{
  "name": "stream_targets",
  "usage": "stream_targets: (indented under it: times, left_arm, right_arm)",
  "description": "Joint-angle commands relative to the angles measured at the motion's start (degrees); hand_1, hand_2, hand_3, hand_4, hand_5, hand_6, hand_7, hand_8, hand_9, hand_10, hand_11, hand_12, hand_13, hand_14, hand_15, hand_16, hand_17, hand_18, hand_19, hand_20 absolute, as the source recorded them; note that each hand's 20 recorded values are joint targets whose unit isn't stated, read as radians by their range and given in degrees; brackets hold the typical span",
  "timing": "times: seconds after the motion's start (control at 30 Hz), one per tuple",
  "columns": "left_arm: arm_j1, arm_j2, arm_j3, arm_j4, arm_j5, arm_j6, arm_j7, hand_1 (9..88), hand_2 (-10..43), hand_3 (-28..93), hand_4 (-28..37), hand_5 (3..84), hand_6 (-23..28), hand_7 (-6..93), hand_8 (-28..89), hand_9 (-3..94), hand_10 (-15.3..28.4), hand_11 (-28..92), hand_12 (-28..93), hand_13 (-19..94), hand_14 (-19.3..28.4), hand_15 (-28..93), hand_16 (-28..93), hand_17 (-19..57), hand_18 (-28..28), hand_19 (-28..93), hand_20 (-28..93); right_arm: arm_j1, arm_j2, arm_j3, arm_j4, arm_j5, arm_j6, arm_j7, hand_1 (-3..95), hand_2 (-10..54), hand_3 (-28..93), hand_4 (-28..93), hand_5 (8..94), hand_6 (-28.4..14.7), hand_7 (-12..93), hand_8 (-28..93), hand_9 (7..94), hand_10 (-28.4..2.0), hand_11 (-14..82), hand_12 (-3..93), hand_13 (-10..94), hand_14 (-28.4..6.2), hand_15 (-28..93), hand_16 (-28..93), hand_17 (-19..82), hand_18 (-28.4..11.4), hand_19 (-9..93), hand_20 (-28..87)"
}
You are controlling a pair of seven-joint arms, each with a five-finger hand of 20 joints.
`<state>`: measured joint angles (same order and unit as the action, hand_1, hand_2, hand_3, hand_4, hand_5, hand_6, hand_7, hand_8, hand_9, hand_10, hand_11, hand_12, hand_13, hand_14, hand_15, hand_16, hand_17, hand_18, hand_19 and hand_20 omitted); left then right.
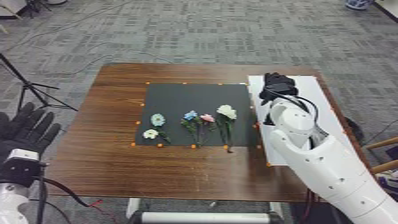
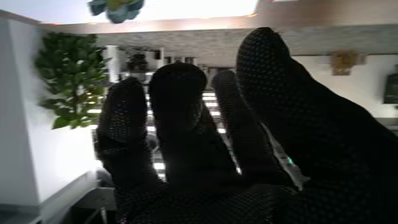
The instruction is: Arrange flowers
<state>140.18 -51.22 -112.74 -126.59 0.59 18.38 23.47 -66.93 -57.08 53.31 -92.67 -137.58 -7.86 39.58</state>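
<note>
"What's in front of you?"

"A brown, grained table (image 1: 111,100), with twelve o'clock at its far side. Near the centre lies a dark, matte, squarish mat (image 1: 200,96); towards two, a long, smooth white sheet (image 1: 306,87)."

"And your hands?"

"My right hand (image 1: 277,86), in dimpled black fabric, is at one, by the sheet's far end, fingers extended, clamped on nothing. My left hand (image 1: 28,131) is at nine, fingers spread."

"The flowers?"

"By the mat's own clock: a ruffled white flower (image 1: 226,111) at three, a pale teal flower (image 1: 157,120) towards nine, a blue flower (image 1: 190,115) and a pink flower (image 1: 207,118) near the middle, a small round white bloom (image 1: 151,134) at eight. A blue-green flower (image 2: 117,10) shows against white, near my fingertips."

"What worries you?"

"Pressing too low could crush soft petals. Pinching badly could let a thin stem roll, or drag its close neighbour."
</note>
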Motion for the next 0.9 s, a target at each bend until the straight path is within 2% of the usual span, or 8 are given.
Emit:
stream_targets:
  times: [0.03, 0.13, 0.2, 0.23, 0.47, 0.53, 0.6, 0.9]
  left_arm:
    - [-0.57, 0.55, 0.31, 0.15, 2.19, -0.25, -0.98, 26.9, 15.5, 68, -28.3, 35.5, 7.0, 10.4, -7, 30.2, 12.8, 14, 13, 22, 12.8, 27, -3, -4.4, 10.6, 24, 11]
    - [-0.42, 0.44, 0.39, -0.04, 3.34, -0.06, -1.38, 26.8, 15.5, 68, -28.3, 35.4, 7.0, 10.3, -7, 30.1, 12.8, 14, 13, 21, 12.9, 27, -3, -4.4, 10.6, 23, 12]
    - [-0.6, 0.37, 0.36, -0.42, 4.34, 1.93, -2.56, 26.7, 15.6, 68, -28.3, 35.4, 7.0, 10.3, -7, 30.1, 12.9, 14, 13, 21, 12.8, 26, -3, -4.4, 10.6, 23, 12]
    - [-0.56, 0.38, 0.34, -0.34, 5.11, 1.99, -2.87, 26.7, 15.7, 68, -28.3, 35.5, 7.0, 10.3, -7, 30.1, 12.9, 14, 13, 21, 12.9, 26, -3, -4.4, 10.6, 23, 12]
    - [0.19, 0.17, 0.21, -0.52, 3.7, 1.38, -1.6, 26.4, 16.1, 68, -28.3, 35.6, 7.4, 10.1, -7, 30.1, 13.2, 14, 13, 21, 13.2, 27, -3, -4.7, 10.9, 24, 12]
    - [0.01, 0.18, 0.54, -0.63, 3.72, 1.76, -1.62, 26.3, 16.2, 68, -28.3, 35.6, 7.4, 10.1, -7, 30.1, 13.3, 14, 13, 21, 13.2, 27, -3, -4.7, 10.9, 24, 12]
    - [-0.05, 0.22, 0.99, -1.25, 2.62, 3.07, -1.39, 26.2, 16.3, 68, -28.3, 35.7, 7.4, 10.1, -7, 30.1, 13.3, 14, 13, 21, 13.2, 27, -3, -4.7, 10.9, 24, 12]
    - [0.18, 0.57, 0.81, -1.09, 2.35, 1.84, -0.61, 26.1, 16.8, 68, -28.3, 36.0, 7.6, 10.6, -7, 30.5, 13.5, 15, 13, 22, 13.3, 28, -3, -4.7, 10.8, 24, 11]
  right_arm:
    - [6.04, -0.38, -0.22, 8.27, 2.0, -2.83, 2.05, 54.0, -9.5, 78, -28, 43.4, -9.2, 11, -8, 38.0, -20.3, 7.7, 10.7, 63, -9.8, 72, 34, 35, -26.7, 87, 32]
    - [7.75, -0.81, -0.38, 10.61, 1.86, -3.67, 2.1, 53.5, -9.5, 78, -28, 42.0, -9.2, 10, -8, 37.1, -20.5, 7.5, 10.6, 63, -10.2, 72, 34, 34, -26.8, 87, 32]
    - [8.35, -1.11, -0.08, 11.51, 2.75, -3.04, 2.95, 53.5, -9.5, 78, -28, 41.7, -9.3, 10, -8, 36.5, -21.6, 7.0, 10.5, 62, -10.3, 72, 34, 34, -26.8, 87, 32]
    - [8.43, -1.21, 0.13, 11.81, 2.58, -2.64, 3.13, 53.6, -9.5, 78, -28, 41.6, -9.4, 10, -8, 36.2, -21.8, 6.9, 10.5, 62, -10.3, 72, 34, 34, -26.9, 87, 32]
    - [9.98, -1.3, -0.7, 14.3, 4.43, -3.98, 1.81, 54.6, -9.5, 77, -28, 42.1, -9.1, 10, -8, 36.5, -21.3, 7.4, 10.6, 62, -10.1, 73, 33, 34, -26.8, 87, 32]
    - [10.2, -1.28, -0.25, 14.24, 6.74, -6.87, 1.46, 55.1, -9.5, 77, -28, 42.7, -8.6, 11, -8, 37.4, -20.3, 7.9, 10.6, 62, -9.9, 73, 33, 34, -26.7, 87, 32]
    - [10.33, -1.51, 0.05, 14.55, 6.58, -8.88, 1.08, 55.4, -9.5, 76, -28, 43.8, -7.9, 11, -9, 38.4, -19.6, 8.0, 10.4, 62, -9.9, 72, 33, 34, -26.5, 86, 32]
    - [10.26, -1.42, -0.41, 14.96, 6.58, -9.32, 1.61, 56.1, -9.5, 75, -28, 45.0, -7.7, 11, -9, 40.1, -19.6, 8.4, 10.3, 62, -9.6, 72, 34, 33, -26.3, 85, 31]
